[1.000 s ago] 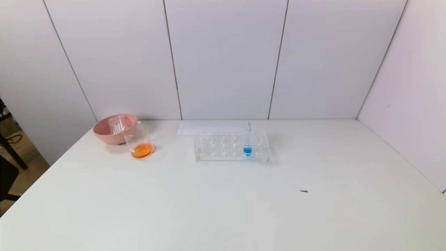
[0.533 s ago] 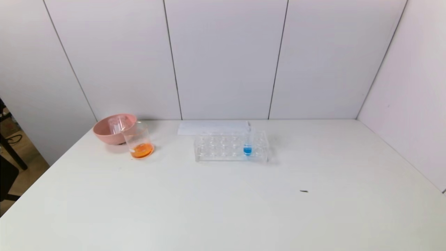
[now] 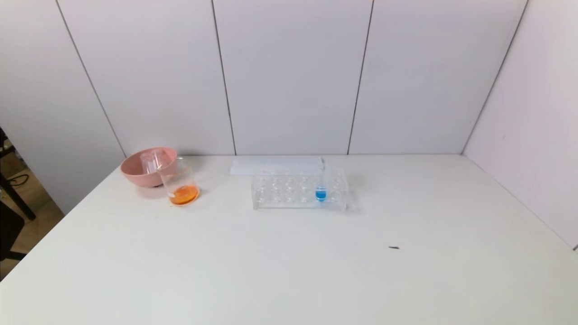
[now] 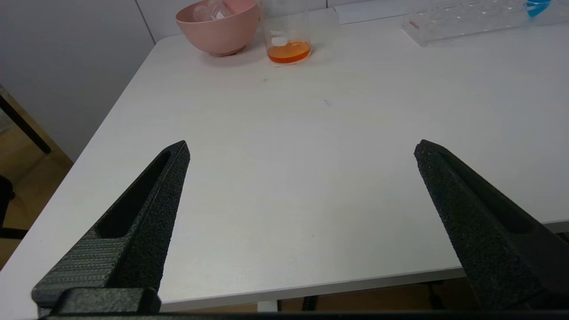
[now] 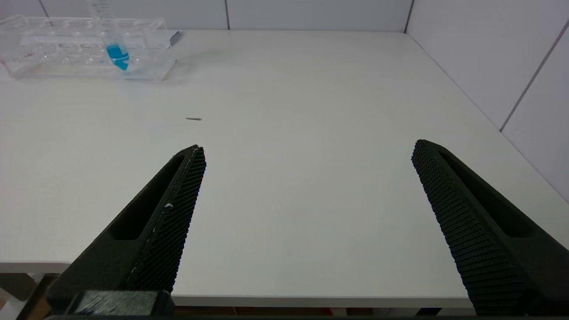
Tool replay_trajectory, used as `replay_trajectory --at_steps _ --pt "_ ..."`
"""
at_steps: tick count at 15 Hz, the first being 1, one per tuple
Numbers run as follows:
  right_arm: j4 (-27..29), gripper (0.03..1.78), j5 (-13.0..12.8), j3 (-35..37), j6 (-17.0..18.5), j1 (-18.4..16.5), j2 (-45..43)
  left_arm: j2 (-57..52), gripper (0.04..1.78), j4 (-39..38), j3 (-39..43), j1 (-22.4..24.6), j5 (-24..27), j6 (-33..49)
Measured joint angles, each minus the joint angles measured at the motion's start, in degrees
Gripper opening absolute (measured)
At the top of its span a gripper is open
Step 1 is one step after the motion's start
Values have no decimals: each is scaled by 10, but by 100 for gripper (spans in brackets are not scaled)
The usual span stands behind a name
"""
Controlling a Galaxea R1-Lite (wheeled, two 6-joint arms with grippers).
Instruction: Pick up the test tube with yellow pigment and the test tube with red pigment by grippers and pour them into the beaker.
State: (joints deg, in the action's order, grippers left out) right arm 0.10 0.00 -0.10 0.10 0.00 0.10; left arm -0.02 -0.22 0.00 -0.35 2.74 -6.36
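Observation:
The clear beaker (image 3: 179,183) stands at the back left of the white table with orange liquid in its bottom; it also shows in the left wrist view (image 4: 287,33). No test tube with yellow pigment or test tube with red pigment is in view. Clear empty tubes lie in the pink bowl (image 3: 135,174) right behind the beaker. My left gripper (image 4: 300,149) hangs open and empty over the table's near left edge. My right gripper (image 5: 306,149) hangs open and empty over the near right edge. Neither gripper appears in the head view.
A clear tube rack (image 3: 299,189) stands mid-table at the back, holding one tube of blue liquid (image 3: 320,192). A white sheet (image 3: 275,164) lies behind the rack. A small dark speck (image 3: 393,247) lies on the table's right half. Walls close the back and right.

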Motion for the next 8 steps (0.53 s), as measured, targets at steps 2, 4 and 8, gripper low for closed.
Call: replay_trajectory --at_steps 2,4,8 --pt "0 170 0 0 -3 0 0 0 177 -1 0 0 -3 0" --pt "-1 170 0 0 -1 0 0 0 177 -1 0 0 -1 0" --pt "0 170 0 0 0 0 0 0 177 -1 0 0 -4 0"
